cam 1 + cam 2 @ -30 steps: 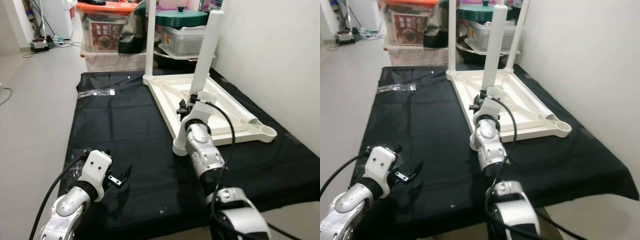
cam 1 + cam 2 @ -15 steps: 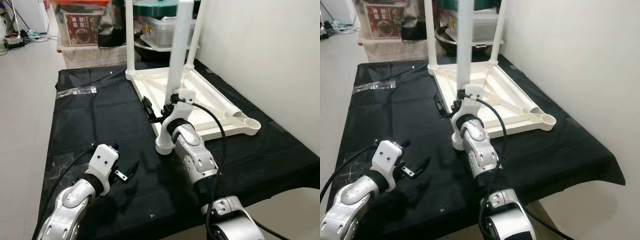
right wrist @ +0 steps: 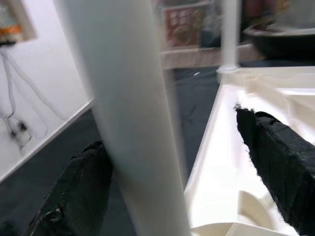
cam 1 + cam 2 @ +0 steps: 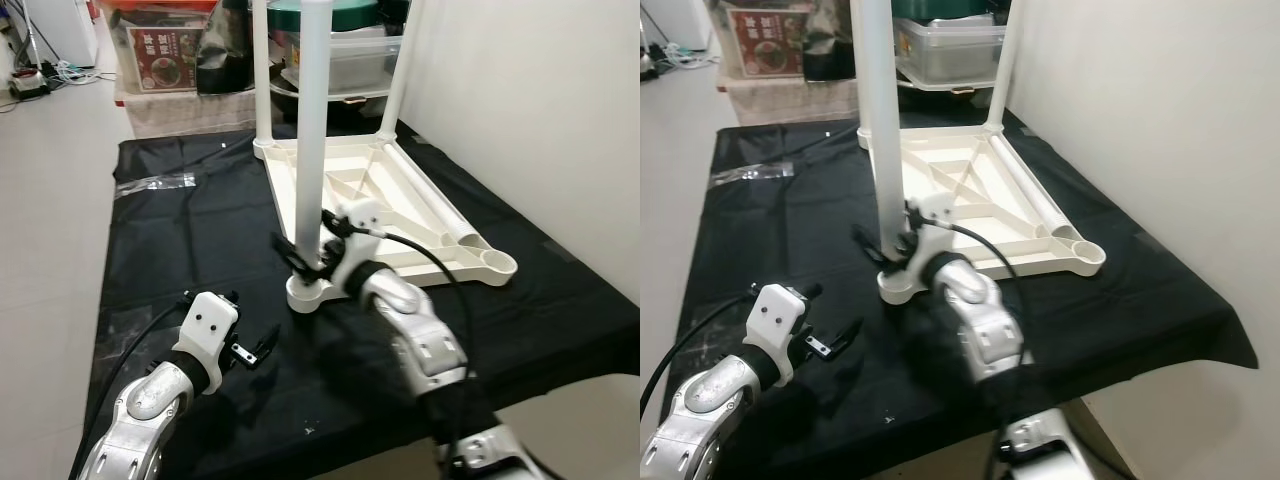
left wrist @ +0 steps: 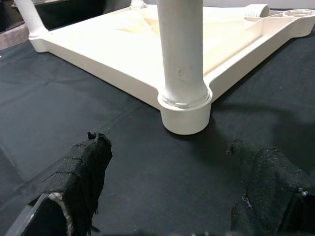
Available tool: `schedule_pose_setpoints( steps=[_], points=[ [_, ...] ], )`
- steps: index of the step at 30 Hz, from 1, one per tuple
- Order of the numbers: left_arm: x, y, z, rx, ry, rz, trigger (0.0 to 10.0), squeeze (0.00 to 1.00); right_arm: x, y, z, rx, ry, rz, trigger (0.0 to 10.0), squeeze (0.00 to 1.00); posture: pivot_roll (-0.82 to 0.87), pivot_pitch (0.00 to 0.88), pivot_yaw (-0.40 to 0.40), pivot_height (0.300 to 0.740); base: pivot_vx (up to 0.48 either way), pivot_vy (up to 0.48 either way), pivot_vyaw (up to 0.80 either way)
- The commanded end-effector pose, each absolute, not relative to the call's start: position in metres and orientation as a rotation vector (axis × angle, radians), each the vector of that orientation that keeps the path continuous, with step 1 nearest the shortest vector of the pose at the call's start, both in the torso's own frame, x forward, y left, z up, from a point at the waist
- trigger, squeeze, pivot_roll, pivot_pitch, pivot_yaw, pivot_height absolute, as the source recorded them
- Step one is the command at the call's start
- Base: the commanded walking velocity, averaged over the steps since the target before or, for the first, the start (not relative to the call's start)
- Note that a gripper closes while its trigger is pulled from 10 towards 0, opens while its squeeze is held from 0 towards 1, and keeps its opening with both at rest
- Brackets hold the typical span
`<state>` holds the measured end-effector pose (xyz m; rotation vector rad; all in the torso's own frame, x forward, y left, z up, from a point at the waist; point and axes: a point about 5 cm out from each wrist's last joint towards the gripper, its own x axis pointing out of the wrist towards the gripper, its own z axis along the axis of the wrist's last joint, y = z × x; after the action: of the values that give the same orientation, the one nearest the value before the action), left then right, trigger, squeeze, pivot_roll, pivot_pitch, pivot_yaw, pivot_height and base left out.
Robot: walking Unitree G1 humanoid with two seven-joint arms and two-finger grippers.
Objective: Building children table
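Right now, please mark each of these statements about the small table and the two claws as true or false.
1. The white table top lies upside down on the black cloth. True.
2. All four corners have a leg. False: three legs stand up; the near right socket is empty.
3. The right claw is at the near left leg, low down by its socket. True.
4. The left claw grips a leg. False: it is open above the cloth, holding nothing.
5. Storage boxes stand behind the cloth. True.
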<state>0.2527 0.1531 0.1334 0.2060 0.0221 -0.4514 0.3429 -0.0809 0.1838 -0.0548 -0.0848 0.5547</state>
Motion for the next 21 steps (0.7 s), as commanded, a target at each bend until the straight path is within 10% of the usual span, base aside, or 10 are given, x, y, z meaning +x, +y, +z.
schedule_pose_setpoints(
  steps=[1,5,6,21],
  points=[
    [0.251,0.151,0.13,0.202,0.04,-0.462,10.0,0.0,0.344,-0.096,0.177,-0.098,-0.076,0.502,10.0,1.0,0.01,0.0,-0.054,0.74,0.0,0.0,0.0],
    [0.249,0.15,0.133,0.167,0.014,-0.425,10.0,0.0,0.324,-0.139,0.174,-0.066,-0.054,0.445,10.0,1.0,-0.01,0.0,-0.043,0.74,0.0,0.0,0.0],
    [0.247,0.151,0.135,0.144,-0.006,-0.403,10.0,0.0,0.308,-0.142,0.171,-0.048,-0.025,0.503,10.0,0.1,-0.01,0.0,-0.041,0.74,0.0,-0.304,0.0],
    [0.245,0.15,0.142,0.101,-0.061,-0.313,10.0,0.0,0.301,-0.133,0.144,-0.093,0.159,0.532,10.0,0.0,0.01,0.0,-0.049,0.74,0.0,-0.455,0.0]
  ],
)
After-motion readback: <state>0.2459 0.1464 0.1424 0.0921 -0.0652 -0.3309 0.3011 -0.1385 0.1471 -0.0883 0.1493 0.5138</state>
